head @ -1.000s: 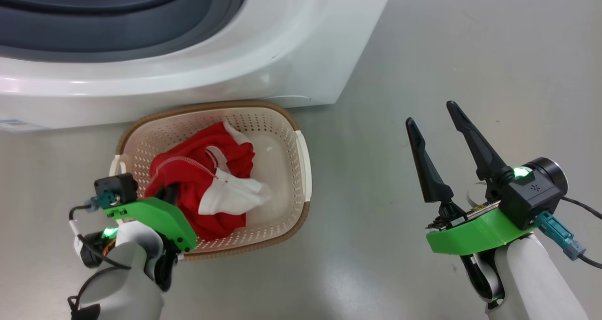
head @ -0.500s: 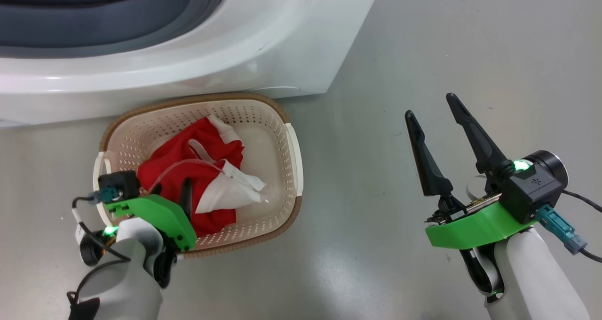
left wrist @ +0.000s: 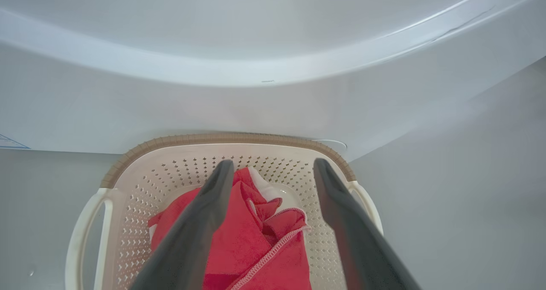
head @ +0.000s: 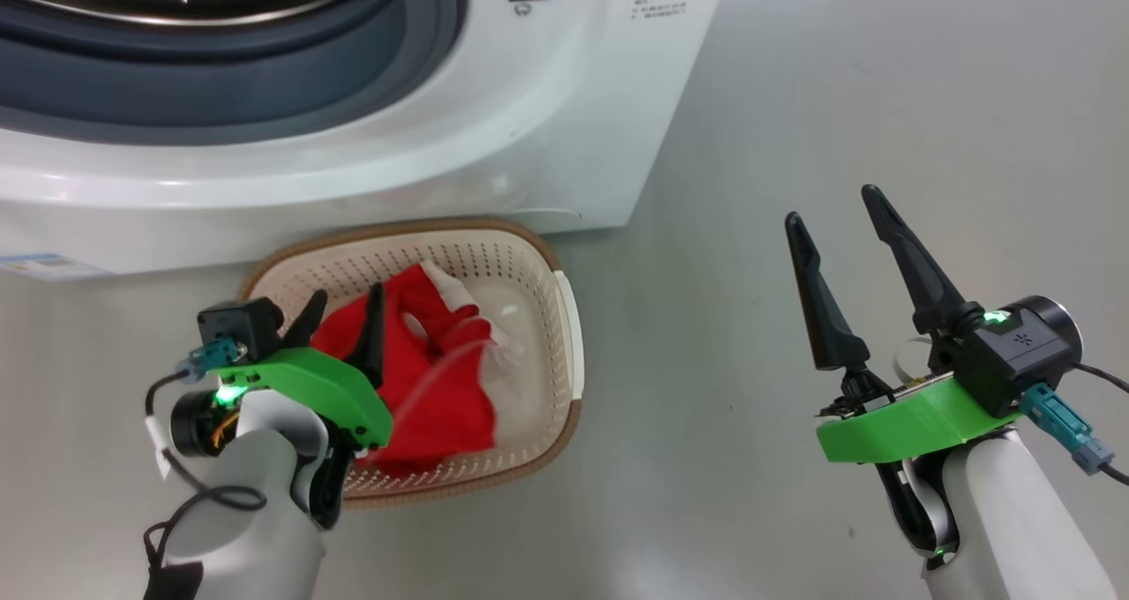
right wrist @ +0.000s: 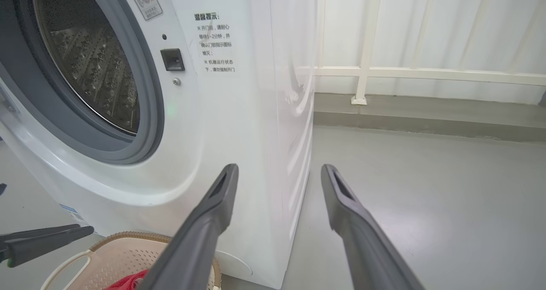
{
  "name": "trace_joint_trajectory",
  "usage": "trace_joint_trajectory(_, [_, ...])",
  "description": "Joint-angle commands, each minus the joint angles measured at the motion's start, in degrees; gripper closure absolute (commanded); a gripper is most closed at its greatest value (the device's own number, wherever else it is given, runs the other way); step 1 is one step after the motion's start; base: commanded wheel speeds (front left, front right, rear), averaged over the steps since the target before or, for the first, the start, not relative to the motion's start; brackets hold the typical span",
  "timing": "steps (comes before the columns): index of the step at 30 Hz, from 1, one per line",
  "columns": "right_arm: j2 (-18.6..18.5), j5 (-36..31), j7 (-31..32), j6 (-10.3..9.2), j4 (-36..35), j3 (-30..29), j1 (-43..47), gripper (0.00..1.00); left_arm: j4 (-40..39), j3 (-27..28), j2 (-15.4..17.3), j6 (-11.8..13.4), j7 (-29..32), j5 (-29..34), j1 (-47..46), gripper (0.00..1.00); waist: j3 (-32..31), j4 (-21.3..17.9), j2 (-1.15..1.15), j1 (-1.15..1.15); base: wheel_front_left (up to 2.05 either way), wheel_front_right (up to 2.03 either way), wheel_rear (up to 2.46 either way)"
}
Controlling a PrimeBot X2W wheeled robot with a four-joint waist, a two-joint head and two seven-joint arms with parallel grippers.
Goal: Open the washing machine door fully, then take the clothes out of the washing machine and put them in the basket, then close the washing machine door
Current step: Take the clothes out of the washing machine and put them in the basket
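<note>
The cream basket [head: 551,269] with its brown rim stands on the floor against the front of the white washing machine [head: 494,123]. Red clothes [head: 441,388] with white trim lie inside it. My left gripper [head: 347,304] hovers open over the basket's left half, just above the fabric, holding nothing. In the left wrist view its fingers [left wrist: 273,164] spread over the clothes [left wrist: 251,239] and the basket [left wrist: 213,138]. My right gripper [head: 830,207] stands open and empty over bare floor to the right. The steel drum [right wrist: 94,68] shows through the open mouth. The washing machine door is out of view.
Grey floor [head: 838,79] stretches to the right of the machine. A white railing [right wrist: 426,73] and a low kerb run along the far wall. A blue label [head: 44,266] sits at the machine's lower left corner. The door latch slot [right wrist: 172,59] is beside the grey ring.
My left gripper has opened, let go of the red clothes and lifted out of them; they stay in the basket. The head camera has shifted. The right gripper is unchanged.
</note>
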Motion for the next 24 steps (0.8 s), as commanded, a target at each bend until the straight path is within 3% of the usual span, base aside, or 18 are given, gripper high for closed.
trace_joint_trajectory(1, [0.22,0.39,-0.36,0.36,-1.18,0.64,1.38,0.0,-2.8,1.65,2.0,-0.3,-0.72,0.63,2.05,0.0,-2.19,1.04,0.0,0.0,0.0,0.0,0.0])
trace_joint_trajectory(12, [0.22,0.1,-0.36,0.36,-0.65,-1.55,4.2,0.0,-27.18,8.45,1.13,0.6,-0.75,4.66,14.41,0.0,-9.24,2.03,0.0,0.0,0.0,0.0,0.0])
trace_joint_trajectory(24, [0.22,0.24,-0.36,0.36,-0.82,-4.8,6.36,0.0,-40.57,10.88,0.76,2.39,-0.75,9.08,21.79,0.0,-13.81,2.18,0.0,0.0,0.0,0.0,0.0])
